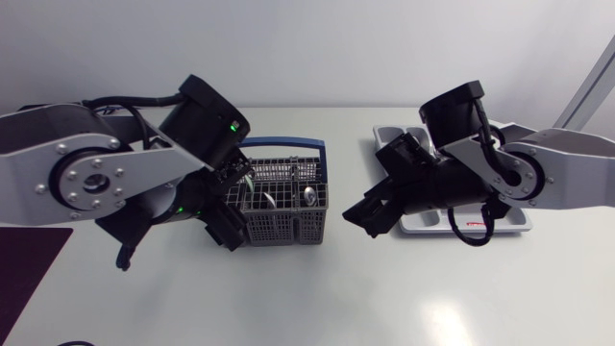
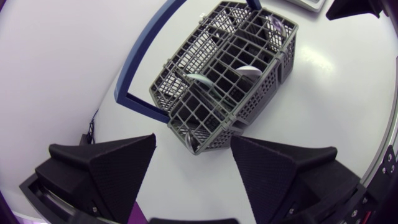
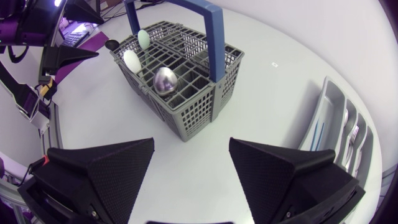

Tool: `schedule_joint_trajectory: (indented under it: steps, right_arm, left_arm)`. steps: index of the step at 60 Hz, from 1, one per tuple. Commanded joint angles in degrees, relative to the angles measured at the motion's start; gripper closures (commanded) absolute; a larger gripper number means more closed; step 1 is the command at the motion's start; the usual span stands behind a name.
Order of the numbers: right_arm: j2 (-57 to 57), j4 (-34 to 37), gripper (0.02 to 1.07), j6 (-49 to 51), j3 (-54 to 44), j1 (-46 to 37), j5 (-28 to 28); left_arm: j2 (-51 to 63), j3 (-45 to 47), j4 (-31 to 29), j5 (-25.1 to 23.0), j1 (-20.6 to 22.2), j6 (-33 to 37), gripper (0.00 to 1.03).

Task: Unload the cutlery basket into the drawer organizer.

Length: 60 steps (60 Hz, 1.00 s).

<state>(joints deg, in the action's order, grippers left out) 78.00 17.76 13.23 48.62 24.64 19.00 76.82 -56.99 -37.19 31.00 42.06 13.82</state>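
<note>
On the table's middle, the head view shows the grey basket [image 1: 283, 207], with the left gripper [image 1: 231, 207] just beside its end and the right gripper [image 1: 369, 220] between it and the organizer [image 1: 415, 224]. In the left wrist view that gripper gapes wide, the basket's corner just ahead. In the right wrist view the fingers [image 3: 99, 168] likewise stand wide apart, facing the basket, where spoons [image 3: 165, 79] stand upright.

Left gripper [image 2: 193, 149] and right gripper [image 3: 191, 149] hang over the table's [image 1: 384, 288] middle, angled inward, fingers spread wide.
</note>
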Motion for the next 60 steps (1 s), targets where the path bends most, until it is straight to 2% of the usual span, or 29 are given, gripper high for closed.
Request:
schedule_joint_trajectory:
  steps: [1, 12, 21, 26, 31, 35, 50, 54, 60]
  right_arm:
    - [-1.4, -0.6, 0.2, -1.2, -1.9, -0.3, -0.2]
    - [-1.4, -1.1, 0.2, -0.8, -2.8, -1.1, 0.1]
    - [-1.3, -1.1, 0.2, -0.6, -2.8, -1.4, 0.1]
    - [-1.2, -1.1, 0.2, -0.6, -2.9, -1.4, 0.2]
    - [-1.3, -1.2, 0.2, -0.6, -3.0, -1.4, 0.2]
    - [-1.3, -1.2, 0.2, -0.6, -3.1, -1.4, 0.2]
    - [-2.1, -1.5, 0.2, -0.4, -4.1, -1.5, 0.3]
    - [-2.2, -1.5, 0.2, -0.3, -4.4, -1.8, 0.6]
    - [-2.6, -1.5, 0.2, -0.2, -4.7, -1.8, 0.7]
  left_arm:
    - [2.3, -1.6, -0.9, 2.0, 0.3, -2.7, 0.21]
    - [3.3, -1.7, -0.9, 2.3, -1.9, -3.3, 0.28]
    - [3.6, -1.3, -0.9, 2.7, -2.8, -3.3, 0.28]
    - [3.6, -0.9, -1.0, 2.7, -3.7, -3.3, 0.34]
    - [3.7, -1.0, -1.0, 2.7, -4.1, -3.3, 0.35]
    - [4.2, -1.1, -0.9, 2.7, -4.1, -3.5, 0.45]
    - [6.0, -1.2, -0.7, 2.7, -4.1, -4.2, 0.67]
    - [6.6, -1.2, -0.6, 2.6, -4.1, -4.2, 0.77]
    - [7.6, -0.8, -0.3, 2.6, -4.0, -4.3, 0.79]
